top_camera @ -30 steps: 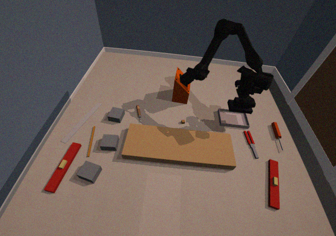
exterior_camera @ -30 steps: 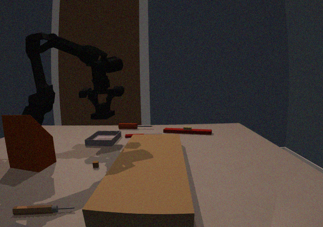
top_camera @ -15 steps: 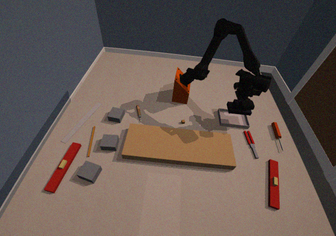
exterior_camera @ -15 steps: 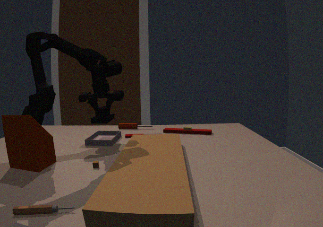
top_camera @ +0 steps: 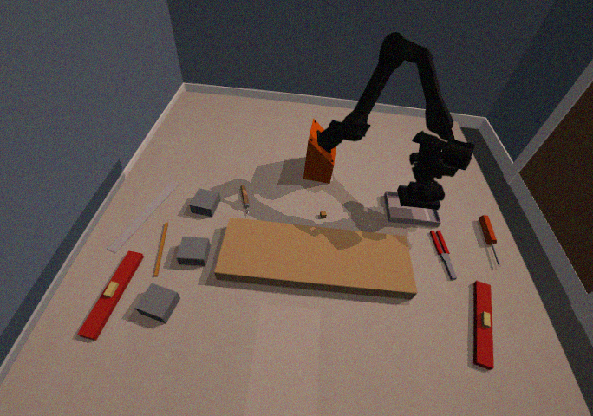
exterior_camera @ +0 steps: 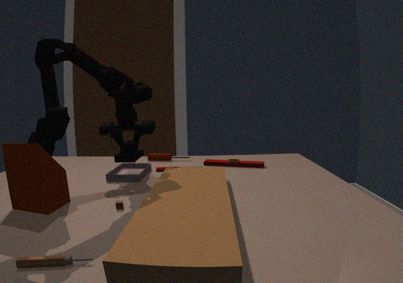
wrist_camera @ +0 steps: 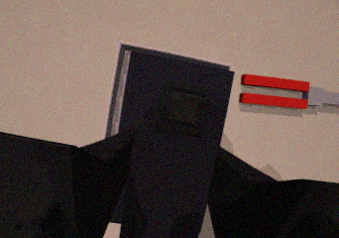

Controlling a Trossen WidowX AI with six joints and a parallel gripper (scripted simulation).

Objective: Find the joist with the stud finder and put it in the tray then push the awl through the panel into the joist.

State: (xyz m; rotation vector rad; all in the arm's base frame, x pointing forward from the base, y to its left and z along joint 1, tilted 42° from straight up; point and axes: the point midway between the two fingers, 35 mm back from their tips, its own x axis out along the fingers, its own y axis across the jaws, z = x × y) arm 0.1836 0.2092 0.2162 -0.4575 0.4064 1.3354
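Observation:
My gripper (top_camera: pixel 420 184) (exterior_camera: pixel 129 147) (wrist_camera: pixel 170 139) is shut on the stud finder (top_camera: pixel 420 198) (exterior_camera: pixel 128 157) (wrist_camera: pixel 150 84), a dark flat block. It is held above the grey tray (top_camera: pixel 413 224) (exterior_camera: pixel 110 177) (wrist_camera: pixel 115 99), covering most of it in the wrist view; the exact height is hard to tell. The awl (top_camera: pixel 244 195) (exterior_camera: pixel 42 261), with a wooden handle and thin metal tip, lies beyond the far left corner of the panel in the top view. The tan floor panel (top_camera: pixel 302 260) (exterior_camera: pixel 188 220) lies flat, partly shadowed by the arm. The joist is hidden.
Red-handled pliers (top_camera: pixel 440 245) (wrist_camera: pixel 274 81) lie beside the tray, and an orange screwdriver (top_camera: pixel 487 229) (exterior_camera: pixel 159 157) lies further right. A small wooden cube (top_camera: pixel 322 214) (exterior_camera: pixel 119 205) sits behind the panel. An orange block (top_camera: pixel 319 166) (exterior_camera: pixel 35 180) stands by the arm's base. Grey blocks stand left.

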